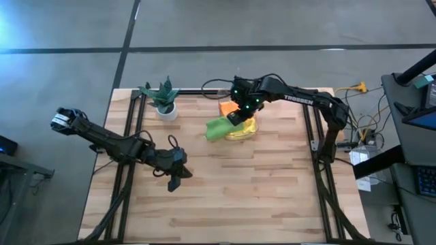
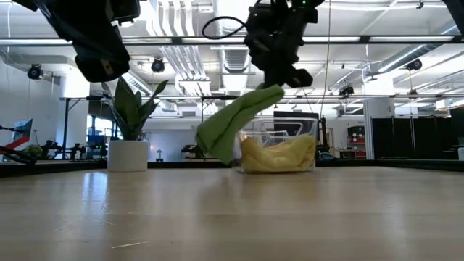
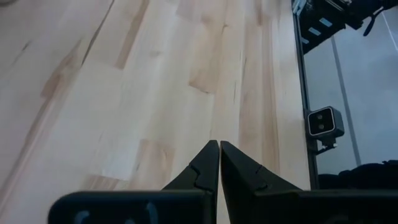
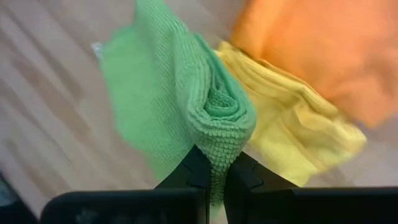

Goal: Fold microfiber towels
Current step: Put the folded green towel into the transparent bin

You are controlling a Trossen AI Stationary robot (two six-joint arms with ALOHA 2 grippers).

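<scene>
High view, sweeping left to right: the left gripper (image 1: pixel 173 182) hangs over bare boards on the near-left part of the wooden table (image 1: pixel 259 197), well apart from any cloth. The potted plant (image 1: pixel 164 99) stands at the back, left of centre. Then comes the action: the right gripper (image 1: pixel 234 117) sits above the pile at the back middle, with a green towel (image 1: pixel 219 128) trailing out to its left, an orange towel (image 1: pixel 229 107) just behind it and a yellow towel (image 1: pixel 245 129) underneath.

From overhead you cannot judge height, and the low view supplies it: the green towel (image 2: pixel 232 125) is lifted, draping down at a slant from the right gripper (image 2: pixel 279 76), its lower end beside the clear bin (image 2: pixel 308 138) that holds the yellow towel (image 2: pixel 279 154). The orange one is not seen from here.

Left wrist view gives what the others can't: the left fingers (image 3: pixel 202 171) are pressed together, tips meeting, nothing between them.

Right wrist view closes in on the grip: the right fingers (image 4: pixel 194 169) pinch a rolled fold of the green towel (image 4: pixel 180 106), with yellow (image 4: pixel 292 130) and orange (image 4: pixel 323 50) cloth lying beyond it.
</scene>
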